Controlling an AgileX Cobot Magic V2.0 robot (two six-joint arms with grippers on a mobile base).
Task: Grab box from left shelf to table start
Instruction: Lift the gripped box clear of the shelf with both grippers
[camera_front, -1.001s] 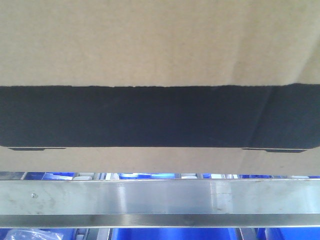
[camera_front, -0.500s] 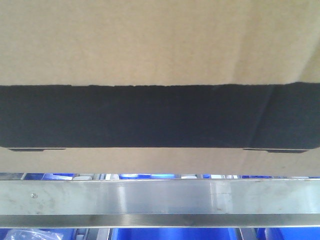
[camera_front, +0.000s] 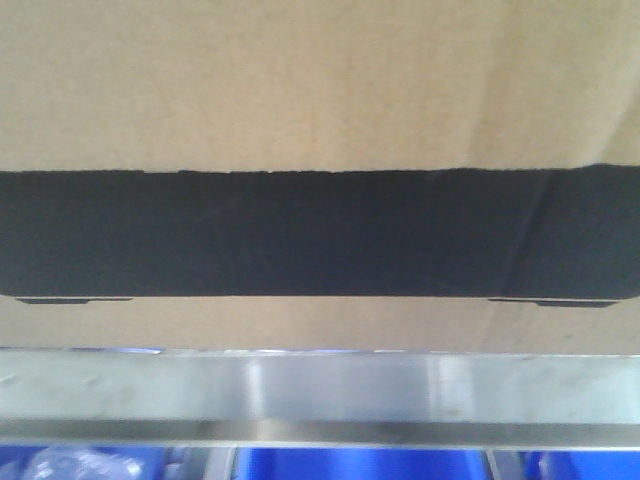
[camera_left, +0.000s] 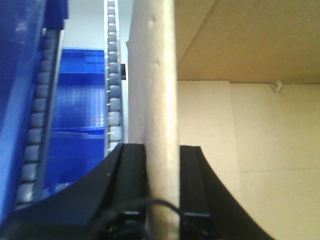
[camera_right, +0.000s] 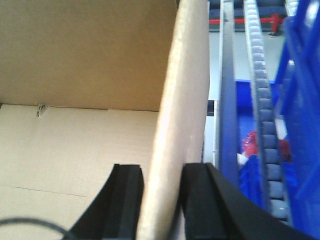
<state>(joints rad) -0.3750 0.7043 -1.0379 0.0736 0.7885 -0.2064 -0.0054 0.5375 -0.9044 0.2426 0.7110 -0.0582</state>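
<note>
**Firmly pinched on both side walls – box above the shelf rail**

Seen from the front, the box (camera_front: 320, 80) fills nearly the whole view: plain brown cardboard on top, then a wide black printed band (camera_front: 300, 235) running from edge to edge, then a narrow brown strip. Just under that strip lies the brushed silver front rail of the shelf (camera_front: 320, 390). The box's lower edge meets the rail's top edge in this view, but whether it rests on the rail or hangs just clear cannot be told. Blue bins (camera_front: 350, 465) show below the rail.

The left gripper (camera_left: 161, 150) straddles one upright side wall of the box (camera_left: 160, 75). One black finger (camera_left: 131, 170) lies against the outer face and the other against the inner face, so the jaws are closed down to the thickness of the cardboard. To the inner side the open brown interior (camera_left: 260, 150) is visible; to the outer side stand a grey roller track (camera_left: 114, 90) and a blue bin (camera_left: 80, 100).

The right gripper (camera_right: 162, 170) holds the opposite wall (camera_right: 185, 90) the same way – one finger (camera_right: 125, 195) inside the box, its partner outside, both pressed to the cardboard edge that runs up between them. Beyond that wall are another roller track (camera_right: 262, 115) and blue bins (camera_right: 300, 100).
</note>
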